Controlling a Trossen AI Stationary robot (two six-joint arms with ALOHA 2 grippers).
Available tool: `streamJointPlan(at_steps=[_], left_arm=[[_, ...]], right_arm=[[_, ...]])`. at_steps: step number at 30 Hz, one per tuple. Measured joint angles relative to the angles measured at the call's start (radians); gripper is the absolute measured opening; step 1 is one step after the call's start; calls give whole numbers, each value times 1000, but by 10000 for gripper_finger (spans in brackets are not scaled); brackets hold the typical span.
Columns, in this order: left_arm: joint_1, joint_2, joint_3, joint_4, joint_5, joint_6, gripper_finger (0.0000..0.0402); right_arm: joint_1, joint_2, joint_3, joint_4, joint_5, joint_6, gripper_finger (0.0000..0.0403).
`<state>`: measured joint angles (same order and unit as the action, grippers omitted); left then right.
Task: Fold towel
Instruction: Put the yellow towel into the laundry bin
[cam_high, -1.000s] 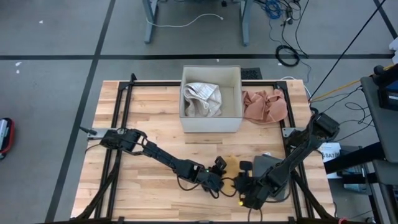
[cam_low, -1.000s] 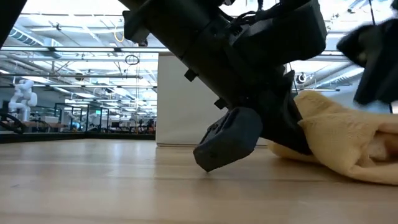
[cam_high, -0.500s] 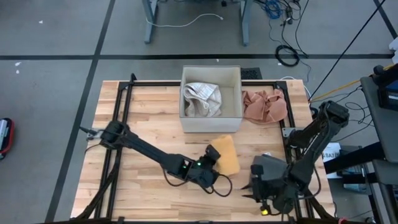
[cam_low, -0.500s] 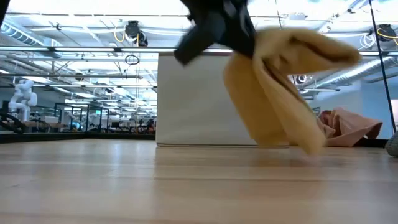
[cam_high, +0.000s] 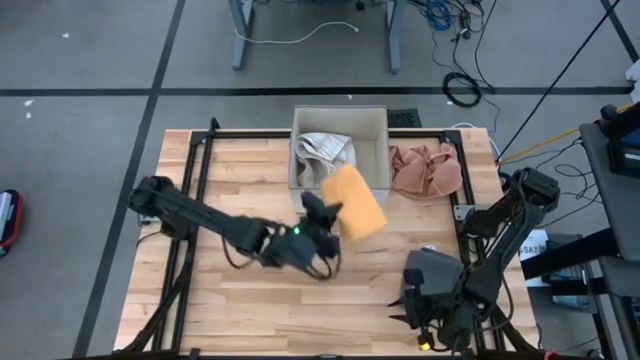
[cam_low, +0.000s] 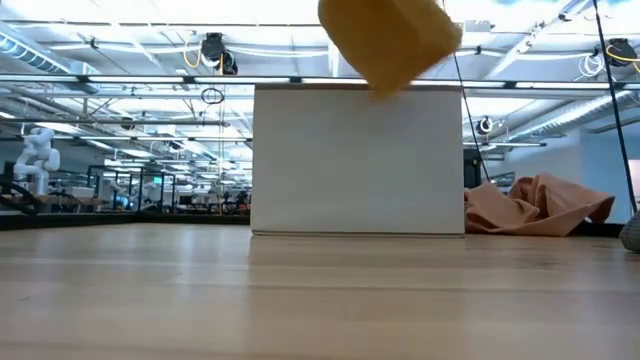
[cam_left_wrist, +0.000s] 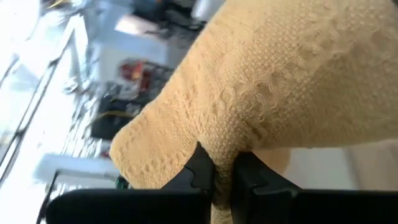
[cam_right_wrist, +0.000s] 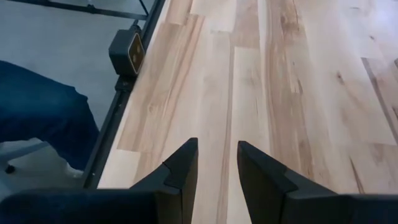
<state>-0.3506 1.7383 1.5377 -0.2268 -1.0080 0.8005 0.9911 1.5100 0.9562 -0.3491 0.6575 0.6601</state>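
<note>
The folded yellow towel (cam_high: 356, 200) is up in the air in front of the white box (cam_high: 372, 195), level with the box's top edge in the low view, towel (cam_low: 392, 38). My left gripper (cam_high: 322, 212) is shut on it, seen close in the left wrist view, gripper (cam_left_wrist: 222, 177). My right gripper (cam_right_wrist: 216, 165) hovers open over bare wood near the table's near right corner, gripper (cam_high: 425, 322), with nothing between its fingers. My left gripper pinches the folded towel at its near edge (cam_left_wrist: 224, 163) between its two fingers (cam_left_wrist: 200, 169). The fingers come nearly level, slanting from the table's near left. The towel is lifted clear of the table and stands out beyond the fingertips as a thick bundle of several layers.
The white box holds a crumpled pale towel (cam_high: 325, 160). A pink towel (cam_high: 426, 170) lies bunched on the table right of the box, also seen in the low view, pink towel (cam_low: 535, 205). A black frame rail (cam_right_wrist: 127, 53) edges the table.
My left gripper has risen and gone toward the far edge and the box, tipping from pointing down to nearly level. It carried the yellow towel off the table, and the towel now hangs clear. My right gripper has drawn back toward the near right corner.
</note>
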Motion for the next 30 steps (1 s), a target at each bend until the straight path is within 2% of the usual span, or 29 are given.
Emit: streamJointPlan(at_steps=[4, 11, 16, 19, 22, 24, 30], left_arm=[[65, -50, 1, 47, -22, 7, 17], [240, -58, 1, 99, -41, 72, 17], [372, -55, 1, 114, 0, 48, 17], [441, -55, 1, 111, 63, 17, 17], [496, -44, 1, 57, 223, -70, 17], [522, -27, 1, 15, 294, -141, 17], [549, 66, 1, -43, 320, -184, 17]], right_arm=[[-1, 15, 0, 2, 19, 0, 100], [-1, 23, 0, 10, 53, -1, 100], [-1, 23, 0, 16, 55, -2, 100], [-1, 23, 0, 16, 59, -7, 100], [-1, 23, 0, 13, 79, -13, 100], [-1, 23, 0, 8, 80, -19, 100], [-1, 23, -1, -5, 105, -29, 100]])
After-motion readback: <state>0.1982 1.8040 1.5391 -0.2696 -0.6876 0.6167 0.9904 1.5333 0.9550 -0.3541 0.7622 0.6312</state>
